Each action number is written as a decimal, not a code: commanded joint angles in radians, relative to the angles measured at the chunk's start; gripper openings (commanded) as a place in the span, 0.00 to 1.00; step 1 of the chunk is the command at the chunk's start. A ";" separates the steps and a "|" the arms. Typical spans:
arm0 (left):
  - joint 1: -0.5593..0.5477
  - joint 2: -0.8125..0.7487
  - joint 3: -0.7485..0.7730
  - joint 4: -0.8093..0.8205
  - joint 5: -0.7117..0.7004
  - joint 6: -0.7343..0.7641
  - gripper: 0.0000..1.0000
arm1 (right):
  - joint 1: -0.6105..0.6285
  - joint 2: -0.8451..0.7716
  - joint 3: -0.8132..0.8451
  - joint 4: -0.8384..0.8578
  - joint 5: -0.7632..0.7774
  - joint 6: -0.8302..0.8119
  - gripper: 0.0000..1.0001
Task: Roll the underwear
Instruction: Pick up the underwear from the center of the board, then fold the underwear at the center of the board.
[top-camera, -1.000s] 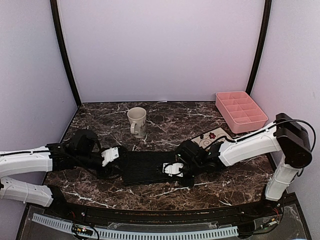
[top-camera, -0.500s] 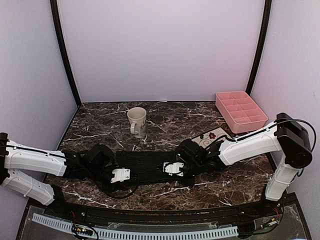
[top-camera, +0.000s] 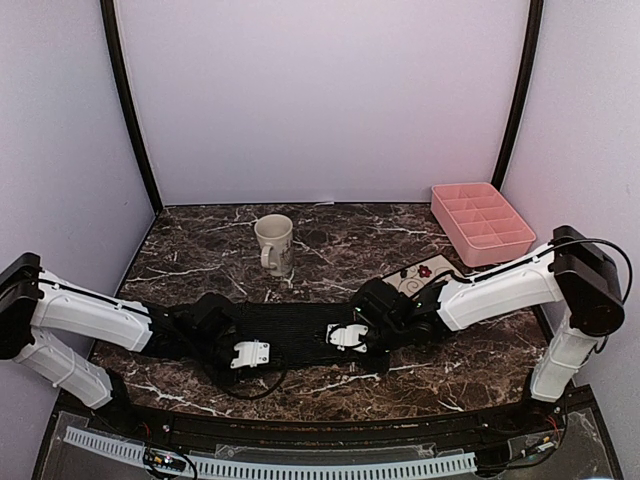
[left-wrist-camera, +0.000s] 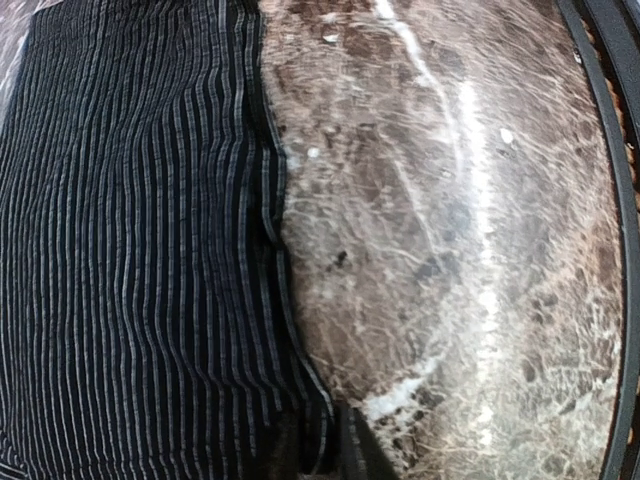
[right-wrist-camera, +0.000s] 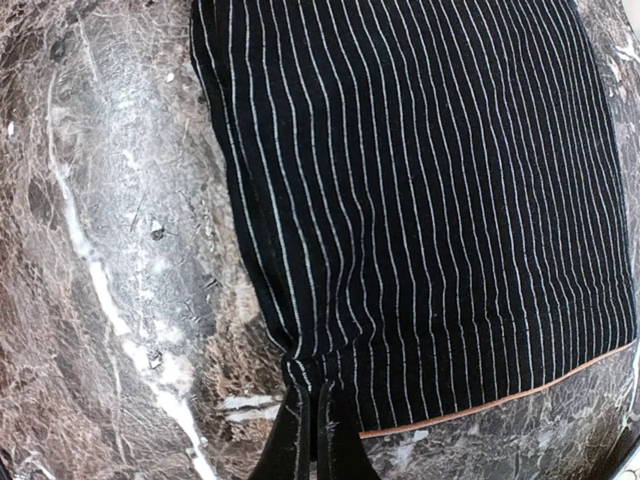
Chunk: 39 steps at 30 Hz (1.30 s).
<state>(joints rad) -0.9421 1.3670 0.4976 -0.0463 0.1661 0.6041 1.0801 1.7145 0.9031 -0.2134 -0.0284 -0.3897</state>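
The black ribbed underwear (top-camera: 300, 330) lies spread flat on the marble table (top-camera: 190, 240), between the two arms. My left gripper (top-camera: 250, 354) is low at its near left corner. In the left wrist view the cloth (left-wrist-camera: 130, 250) fills the left half, and the left gripper (left-wrist-camera: 335, 445) is closing on its puckered edge. My right gripper (top-camera: 345, 337) sits at the near right part of the cloth. In the right wrist view the striped cloth (right-wrist-camera: 420, 200) bunches into the right gripper (right-wrist-camera: 312, 405), whose jaws are shut on that corner.
A cream mug (top-camera: 274, 243) stands behind the cloth at centre left. A pink compartment tray (top-camera: 482, 222) sits at the back right. A flowered white plate (top-camera: 425, 272) lies partly under the right arm. The table's near edge rail (left-wrist-camera: 615, 250) runs close to the left gripper.
The left arm has swung from the cloth's left side to its near left corner, and its jaws are closing on the edge. The right arm has not moved.
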 joint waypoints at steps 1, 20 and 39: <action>-0.006 0.025 -0.011 -0.044 -0.055 0.021 0.10 | 0.003 -0.023 0.007 -0.048 0.008 0.016 0.00; -0.007 -0.284 0.163 -0.460 0.159 -0.054 0.00 | 0.037 -0.236 0.047 -0.246 -0.218 0.198 0.00; 0.186 -0.092 0.202 -0.259 0.030 -0.003 0.00 | -0.161 0.022 0.327 -0.389 -0.192 0.133 0.00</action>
<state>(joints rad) -0.7708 1.2457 0.6720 -0.3546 0.2417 0.5823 0.9493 1.6913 1.1645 -0.5682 -0.2348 -0.2417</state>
